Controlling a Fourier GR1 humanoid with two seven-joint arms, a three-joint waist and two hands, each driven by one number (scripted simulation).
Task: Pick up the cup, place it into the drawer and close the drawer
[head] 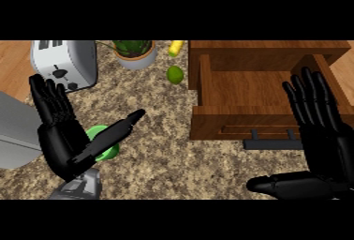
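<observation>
Just behind the thumb of the spread, empty left hand (59,140), green cup (98,131).

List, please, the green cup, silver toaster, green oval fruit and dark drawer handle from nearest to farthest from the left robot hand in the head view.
From the left robot hand:
1. Green cup, right behind its thumb.
2. Silver toaster, above its fingertips, upper left.
3. Green oval fruit, upper middle.
4. Dark drawer handle, right of centre.
</observation>
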